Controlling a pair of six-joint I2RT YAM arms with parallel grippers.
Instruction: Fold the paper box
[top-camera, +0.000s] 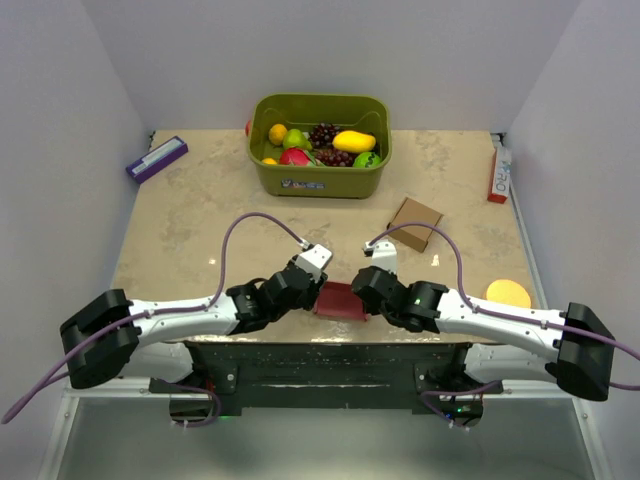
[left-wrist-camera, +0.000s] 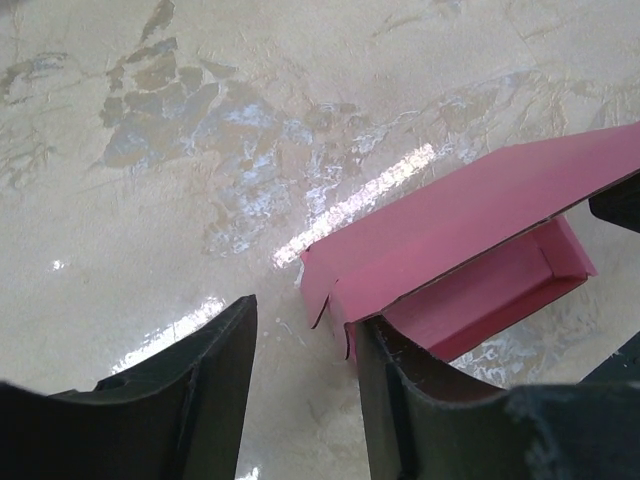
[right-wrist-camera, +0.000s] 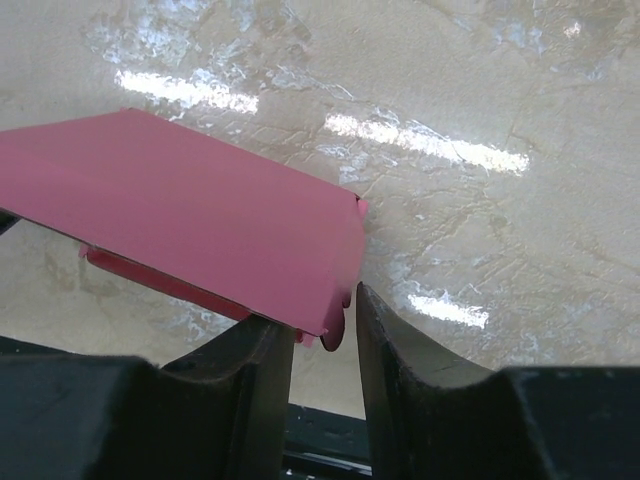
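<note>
The big pale worktop (top-camera: 200, 220) holds a green bin (top-camera: 320, 180) of toy fruit at the far side. The paper box (top-camera: 340, 300) lies at the near edge, right between the two arms. It is pink-red and half made. Its low tray (left-wrist-camera: 480, 300) is already standing, and its wide lid (right-wrist-camera: 200, 210) hangs over the tray, tilted up and not shut. The left gripper (left-wrist-camera: 300, 330) is spread, with the box's end corner at its mouth, touching or nearly touching one finger. The right gripper (right-wrist-camera: 320, 305) is spread only a little, and the lid's corner dips into the gap. It does not look squeezed there yet. The job now seems to be closing the lid. To do it well, one gripper should hold the tray still while the other takes the lid by its edge, not by the small tab (right-wrist-camera: 335, 335). Then it should bring the lid down slowly and flat, because thin card bends and creases fast. The box sits close to the worktop's edge, so a hard push could slide it off.
</note>
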